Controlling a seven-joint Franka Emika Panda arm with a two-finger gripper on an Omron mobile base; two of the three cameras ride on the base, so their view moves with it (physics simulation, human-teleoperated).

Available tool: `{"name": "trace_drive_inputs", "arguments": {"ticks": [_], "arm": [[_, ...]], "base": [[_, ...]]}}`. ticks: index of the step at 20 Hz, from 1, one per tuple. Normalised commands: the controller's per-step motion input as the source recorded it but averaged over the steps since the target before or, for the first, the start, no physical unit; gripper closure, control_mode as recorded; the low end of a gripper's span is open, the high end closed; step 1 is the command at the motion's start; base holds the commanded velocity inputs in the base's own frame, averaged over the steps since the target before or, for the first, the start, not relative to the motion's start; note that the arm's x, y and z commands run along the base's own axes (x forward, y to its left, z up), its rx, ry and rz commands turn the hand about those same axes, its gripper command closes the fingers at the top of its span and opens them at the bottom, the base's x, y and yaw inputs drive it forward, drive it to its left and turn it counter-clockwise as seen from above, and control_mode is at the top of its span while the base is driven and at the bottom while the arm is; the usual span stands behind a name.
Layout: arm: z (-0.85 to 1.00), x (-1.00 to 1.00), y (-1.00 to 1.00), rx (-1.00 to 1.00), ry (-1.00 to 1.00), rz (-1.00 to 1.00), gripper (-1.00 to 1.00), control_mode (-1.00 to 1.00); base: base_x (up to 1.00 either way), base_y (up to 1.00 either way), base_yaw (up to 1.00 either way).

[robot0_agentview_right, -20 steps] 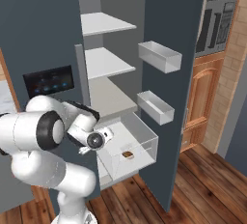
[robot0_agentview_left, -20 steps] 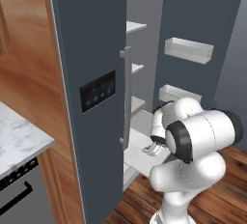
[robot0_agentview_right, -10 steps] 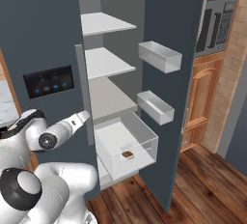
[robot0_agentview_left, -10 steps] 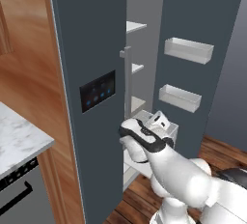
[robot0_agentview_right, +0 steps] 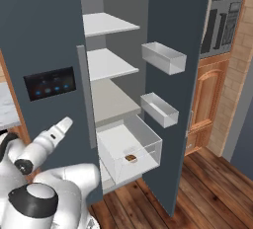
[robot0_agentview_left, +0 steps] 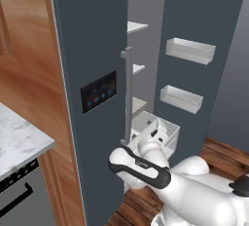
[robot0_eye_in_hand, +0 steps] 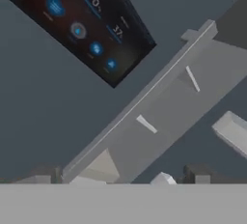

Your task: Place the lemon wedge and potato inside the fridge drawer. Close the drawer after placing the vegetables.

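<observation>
Nearest the base, the white arm's two-finger gripper (robot0_agentview_right: 65,122) points up at the dark grey fridge door with its blue-lit black control panel (robot0_agentview_right: 51,82); whether its jaws are spread or pressed together cannot be told. Beyond, the translucent whitish fridge drawer (robot0_agentview_right: 129,150) stands pulled out, the small tan-brown potato (robot0_agentview_right: 131,158) lying on its floor, below flat white shelves (robot0_agentview_right: 107,24).

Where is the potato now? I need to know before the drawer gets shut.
In the right base view, the potato lies inside the pulled-out fridge drawer, near its front wall.
</observation>
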Motion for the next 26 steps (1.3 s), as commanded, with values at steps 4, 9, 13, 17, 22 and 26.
{"name": "trace_drive_inputs", "arguments": {"ticks": [4,9,13,17,22,26], "arm": [[1.00,-0.80,0.00,-0.22,-0.16,0.00,-1.00,-1.00],[1.00,-0.58,0.00,-0.36,-0.23,0.00,-1.00,-1.00],[1.00,-0.39,0.00,-0.43,-0.25,0.00,-1.00,-1.00],[1.00,-0.45,0.00,-0.45,-0.27,0.00,-1.00,-1.00],[1.00,-0.56,0.00,-0.52,-0.34,0.00,-1.00,-1.00],[0.96,-0.68,-0.01,-0.59,-0.47,-0.01,-1.00,-1.00]], "base": [[0.00,0.00,0.00],[0.00,0.00,0.00],[0.00,0.00,0.00],[0.00,0.00,0.00],[0.00,0.00,0.00],[0.00,0.00,0.00]]}}
